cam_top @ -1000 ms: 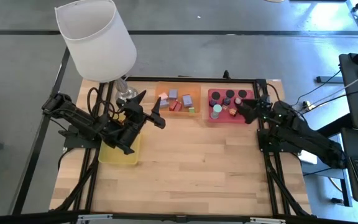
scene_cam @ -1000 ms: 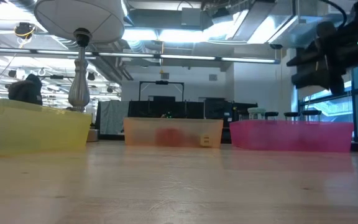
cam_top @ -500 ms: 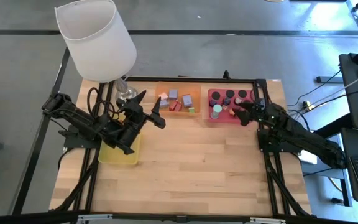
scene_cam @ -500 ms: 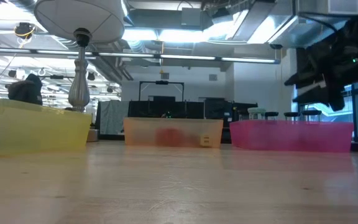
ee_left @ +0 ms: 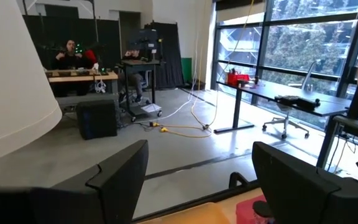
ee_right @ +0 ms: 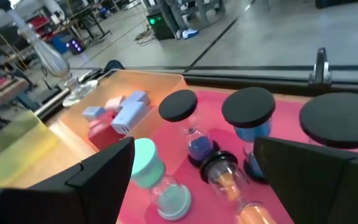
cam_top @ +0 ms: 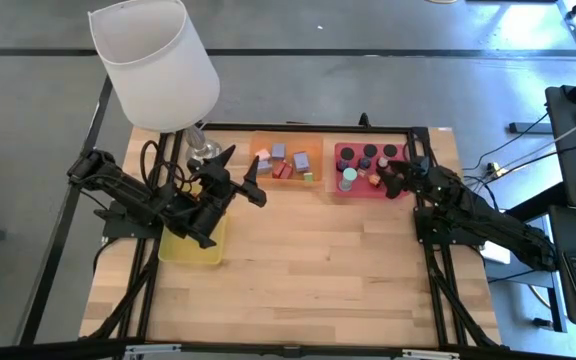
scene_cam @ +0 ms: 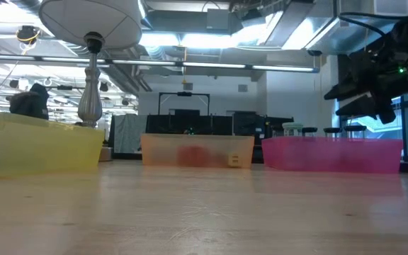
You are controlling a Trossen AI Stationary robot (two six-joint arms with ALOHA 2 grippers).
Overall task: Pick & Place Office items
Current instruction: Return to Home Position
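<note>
Hourglasses point(cam_top: 366, 165) fill the pink bin point(scene_cam: 331, 157), blocks point(cam_top: 286, 160) the orange bin point(scene_cam: 161, 150); sorting looks done. The left gripper point(cam_top: 245, 156) by the yellow bin point(cam_top: 193, 250) and the right gripper point(cam_top: 388, 180) over the pink bin both gape empty.

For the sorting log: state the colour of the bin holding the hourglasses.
Pink bin, clearest in the right wrist view.

a pale wooden counter point(cam_top: 308, 270) edged by a black frame. the orange tray point(cam_top: 288, 136) lies at its far edge, about mid-width. just right of the orange tray lies a red tray point(cam_top: 358, 193). just left of it stands a white-shaded lamp point(cam_top: 158, 65). left of the orange tray and nearer lies a yellow tray point(cam_top: 193, 252).
</note>
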